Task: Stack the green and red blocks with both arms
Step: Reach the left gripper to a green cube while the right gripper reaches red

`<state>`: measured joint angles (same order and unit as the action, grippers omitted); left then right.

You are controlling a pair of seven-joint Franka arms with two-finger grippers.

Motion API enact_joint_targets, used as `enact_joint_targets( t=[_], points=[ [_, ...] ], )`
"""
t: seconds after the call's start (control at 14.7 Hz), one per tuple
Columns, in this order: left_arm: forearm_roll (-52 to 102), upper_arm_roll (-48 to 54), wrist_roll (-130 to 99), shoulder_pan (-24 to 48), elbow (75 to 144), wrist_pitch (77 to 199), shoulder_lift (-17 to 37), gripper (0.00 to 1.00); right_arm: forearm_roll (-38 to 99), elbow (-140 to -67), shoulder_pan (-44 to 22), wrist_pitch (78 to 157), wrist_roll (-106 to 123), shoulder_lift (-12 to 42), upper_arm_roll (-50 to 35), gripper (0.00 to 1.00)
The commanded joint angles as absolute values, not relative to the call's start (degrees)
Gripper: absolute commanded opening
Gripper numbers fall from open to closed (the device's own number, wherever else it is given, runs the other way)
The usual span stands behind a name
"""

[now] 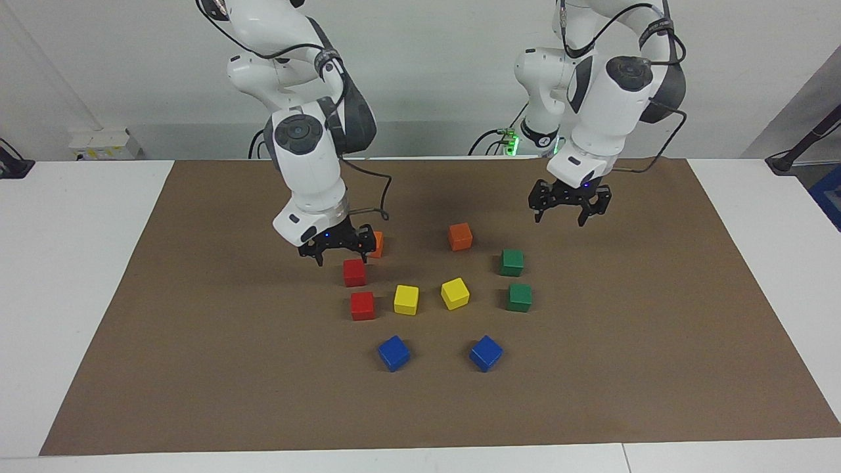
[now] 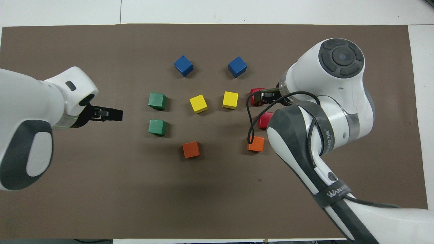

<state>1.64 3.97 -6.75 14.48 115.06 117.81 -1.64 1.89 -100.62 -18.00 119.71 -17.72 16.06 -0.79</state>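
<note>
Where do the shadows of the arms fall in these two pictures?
Facing view: soft dark patches lie on the brown mat under the right end effector and the left end effector. Overhead view: only faint, diffuse shading shows near the orange cubes; no glare.

You have 10 matte cubes on the brown paper mat (image 2: 101,189): 2 dark green cubes (image 2: 157,101) toward the left arm's end, 2 bright red cubes (image 2: 264,120) toward the right arm's end. The black left gripper (image 2: 113,115) sits beside the greens. The black right gripper (image 2: 262,96) covers 1 red.
</note>
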Motion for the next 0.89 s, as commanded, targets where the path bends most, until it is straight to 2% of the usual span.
enact_joint_targets(
  t=[0.0,0.27,0.82],
  points=[
    [2.2,3.1,-7.2,16.0,115.9,120.0,0.1,1.0,1.5,-102.0,-17.5,122.4,-18.6,17.1,-1.2,1.0],
    [2.2,3.1,-8.1,17.1,122.7,129.1,0.2,1.0,1.4,-101.8,-17.5,123.2,-21.4,19.9,-1.2,1.0],
    [2.2,3.1,-9.0,19.5,122.9,135.8,5.7,1.0,-1.8,-105.5,-18.8,122.4,-23.1,19.5,-1.2,1.0]
  ],
)
